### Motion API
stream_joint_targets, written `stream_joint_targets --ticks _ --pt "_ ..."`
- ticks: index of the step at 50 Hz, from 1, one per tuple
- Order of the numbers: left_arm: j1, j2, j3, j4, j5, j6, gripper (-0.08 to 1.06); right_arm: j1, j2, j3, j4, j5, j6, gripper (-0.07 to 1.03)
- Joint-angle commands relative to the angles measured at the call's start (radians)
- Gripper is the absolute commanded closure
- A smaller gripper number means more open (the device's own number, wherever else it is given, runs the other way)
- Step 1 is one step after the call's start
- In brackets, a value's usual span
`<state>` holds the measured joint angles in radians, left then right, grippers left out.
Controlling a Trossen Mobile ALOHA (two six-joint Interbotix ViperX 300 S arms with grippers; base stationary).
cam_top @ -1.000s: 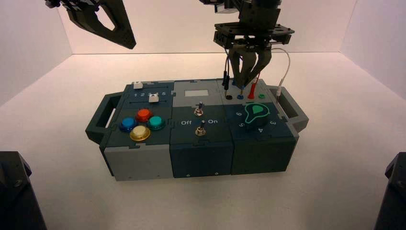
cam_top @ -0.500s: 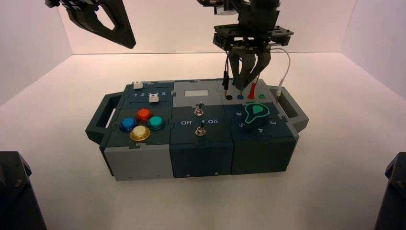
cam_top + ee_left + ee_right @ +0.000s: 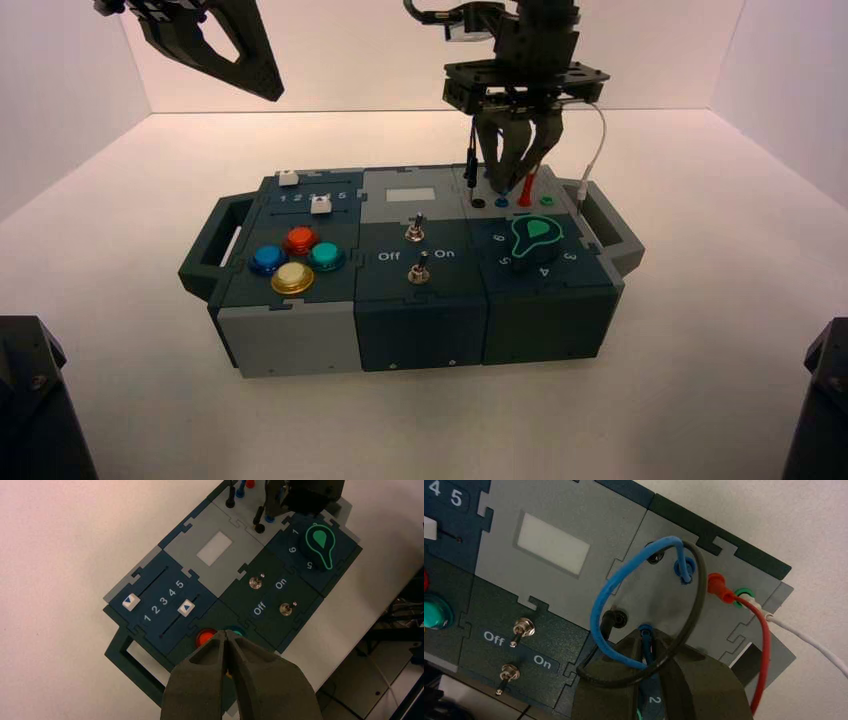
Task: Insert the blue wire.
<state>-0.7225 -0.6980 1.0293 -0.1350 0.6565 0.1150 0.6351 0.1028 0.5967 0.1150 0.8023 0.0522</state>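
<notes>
The blue wire (image 3: 604, 595) loops over the grey socket panel (image 3: 480, 185) at the box's back right. One of its plugs sits in the far blue socket (image 3: 684, 570). The other plug stands upright with its tip at the near blue socket (image 3: 644, 628), and my right gripper (image 3: 646, 640) is shut on that plug from above. From the high view, the right gripper (image 3: 508, 183) points straight down at the panel. My left gripper (image 3: 226, 635) is shut and empty, parked high over the box's left end (image 3: 272, 95).
A black wire (image 3: 696, 605) loops around the blue one between the black sockets. A red wire (image 3: 764, 645) and a white wire (image 3: 809, 640) leave the panel's right side. The green knob (image 3: 535, 232) lies just in front, with the toggle switches (image 3: 412, 232) at mid-box.
The right gripper has sunk slightly toward the socket panel with the blue plug in it. The left arm has not moved.
</notes>
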Motion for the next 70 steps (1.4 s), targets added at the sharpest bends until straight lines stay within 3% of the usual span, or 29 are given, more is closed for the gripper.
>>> stream_joint_targets --ticks 1,33,36,41,47,53,70 --pt "-0.005 -0.003 -0.029 0.002 -0.008 0.006 1.01 0.006 0.0 -0.014 0.005 0.003 0.006 0.99" --pt "-0.005 -0.003 -0.028 0.003 -0.008 0.006 1.01 0.006 0.071 -0.025 0.002 0.003 -0.008 0.98" --pt "-0.005 -0.003 -0.026 0.003 -0.008 0.006 1.01 0.006 0.066 -0.029 0.003 0.006 -0.009 0.95" --pt "-0.003 -0.003 -0.026 0.002 -0.003 0.006 1.01 0.006 0.064 -0.043 0.005 0.025 -0.008 0.78" --pt "-0.005 -0.005 -0.028 0.003 -0.002 0.006 1.01 0.005 0.057 -0.063 0.002 0.043 -0.006 0.75" --pt "-0.005 -0.017 -0.028 0.002 -0.002 0.005 1.01 0.005 0.031 -0.072 0.0 0.051 0.002 0.64" --pt "-0.005 -0.018 -0.026 0.003 0.0 0.006 1.01 0.005 -0.067 -0.092 -0.009 0.146 0.026 0.64"
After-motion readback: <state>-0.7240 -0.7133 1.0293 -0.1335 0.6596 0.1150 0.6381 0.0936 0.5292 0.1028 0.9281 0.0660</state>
